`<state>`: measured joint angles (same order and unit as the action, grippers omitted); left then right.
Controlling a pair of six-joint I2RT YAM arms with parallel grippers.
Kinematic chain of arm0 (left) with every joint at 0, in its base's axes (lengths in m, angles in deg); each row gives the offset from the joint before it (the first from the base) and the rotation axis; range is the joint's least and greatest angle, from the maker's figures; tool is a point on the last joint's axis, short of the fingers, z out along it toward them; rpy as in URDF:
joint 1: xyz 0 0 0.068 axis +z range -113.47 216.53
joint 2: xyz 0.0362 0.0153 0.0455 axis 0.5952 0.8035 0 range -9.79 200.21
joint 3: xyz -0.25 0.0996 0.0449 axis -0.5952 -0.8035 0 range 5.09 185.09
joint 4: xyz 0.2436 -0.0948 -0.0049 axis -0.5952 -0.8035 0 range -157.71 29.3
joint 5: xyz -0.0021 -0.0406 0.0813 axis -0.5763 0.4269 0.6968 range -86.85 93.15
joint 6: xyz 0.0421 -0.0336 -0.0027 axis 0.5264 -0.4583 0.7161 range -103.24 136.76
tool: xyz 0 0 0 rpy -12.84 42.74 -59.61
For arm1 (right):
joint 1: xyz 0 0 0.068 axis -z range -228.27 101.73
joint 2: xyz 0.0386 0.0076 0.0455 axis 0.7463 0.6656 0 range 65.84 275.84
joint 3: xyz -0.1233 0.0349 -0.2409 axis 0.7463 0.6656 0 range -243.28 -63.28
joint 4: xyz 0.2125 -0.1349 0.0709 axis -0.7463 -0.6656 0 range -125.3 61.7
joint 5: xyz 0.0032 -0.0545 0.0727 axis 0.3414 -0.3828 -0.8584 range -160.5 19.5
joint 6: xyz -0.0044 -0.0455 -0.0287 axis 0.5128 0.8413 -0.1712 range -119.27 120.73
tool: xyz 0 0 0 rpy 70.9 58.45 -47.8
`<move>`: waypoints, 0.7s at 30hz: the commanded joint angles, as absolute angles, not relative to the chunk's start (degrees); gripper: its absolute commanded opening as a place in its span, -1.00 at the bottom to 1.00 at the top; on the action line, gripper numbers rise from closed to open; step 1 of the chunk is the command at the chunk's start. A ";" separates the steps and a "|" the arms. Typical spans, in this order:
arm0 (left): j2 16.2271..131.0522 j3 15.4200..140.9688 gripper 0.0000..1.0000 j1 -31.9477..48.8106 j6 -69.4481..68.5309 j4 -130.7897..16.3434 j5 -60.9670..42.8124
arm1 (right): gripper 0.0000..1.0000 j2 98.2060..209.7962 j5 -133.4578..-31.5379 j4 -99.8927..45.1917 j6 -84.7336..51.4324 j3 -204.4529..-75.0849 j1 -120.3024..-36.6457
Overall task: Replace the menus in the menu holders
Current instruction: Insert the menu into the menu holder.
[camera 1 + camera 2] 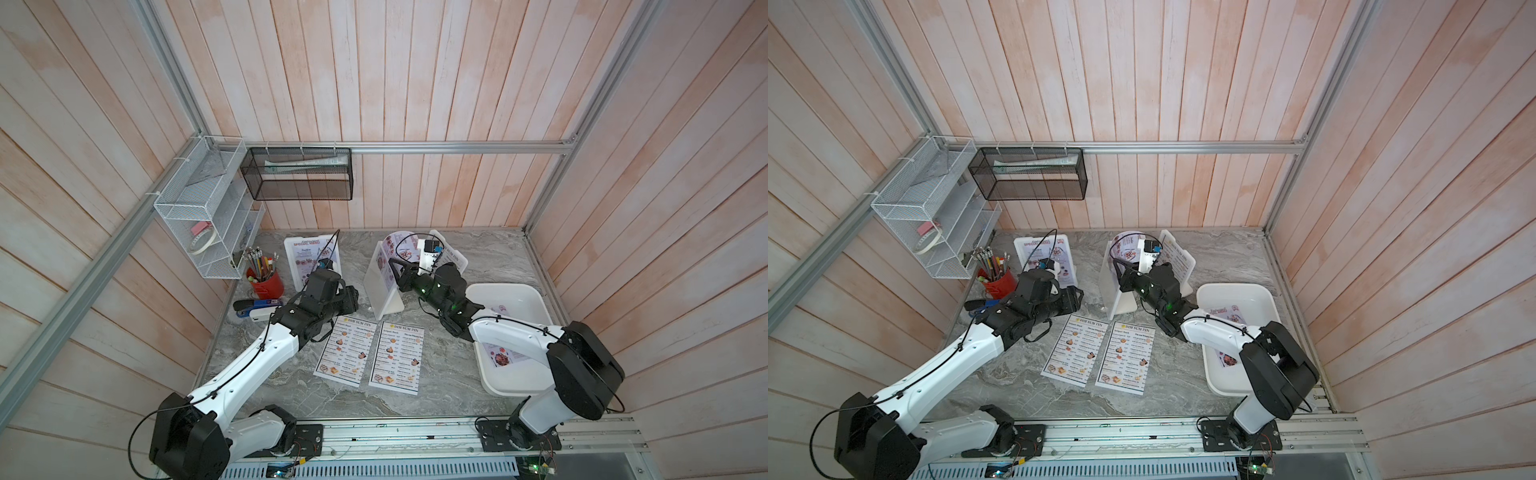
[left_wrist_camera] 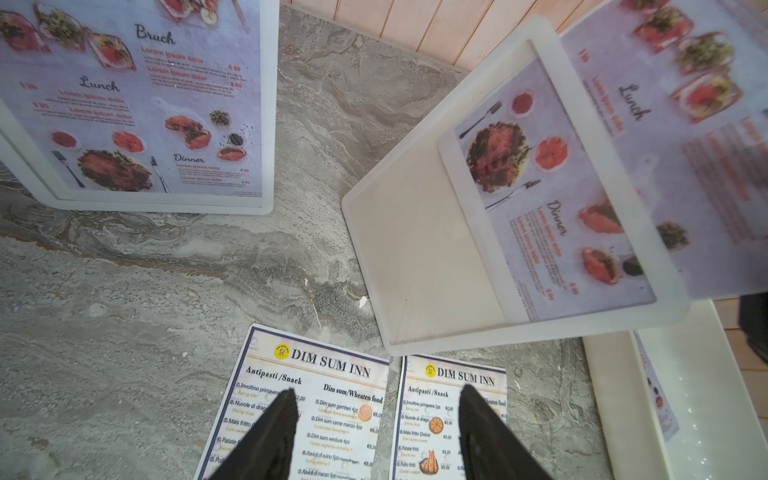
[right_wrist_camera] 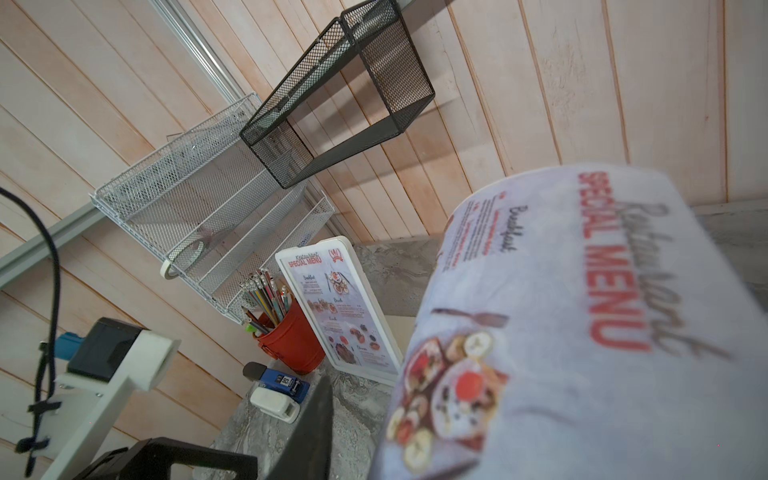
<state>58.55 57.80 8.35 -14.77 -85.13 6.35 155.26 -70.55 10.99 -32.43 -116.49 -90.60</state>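
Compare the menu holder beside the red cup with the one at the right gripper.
The cup-side holder has its lilac menu fully in and faces forward; the gripper-side holder has its sheet half out, curling over the top, lower part bare, and turned aside. Both are white frames.

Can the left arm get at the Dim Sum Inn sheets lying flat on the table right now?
Probably yes: the left gripper hangs open over the Dim Sum Inn sheets, and nothing lies on them.
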 commanded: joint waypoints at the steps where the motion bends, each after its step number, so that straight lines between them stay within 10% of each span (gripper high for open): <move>1: 57.62 58.10 0.28 8.14 -15.10 -84.23 5.35 | -0.37 153.21 -71.01 7.18 -29.28 -120.34 -89.31; 13: 58.13 58.95 0.28 8.15 -14.99 -84.08 5.04 | -0.37 152.28 -74.38 0.29 -26.33 -124.24 -85.67; 21: 58.28 59.92 0.28 8.14 -14.71 -84.52 5.27 | -0.75 155.02 -79.23 -3.96 -26.97 -128.67 -84.51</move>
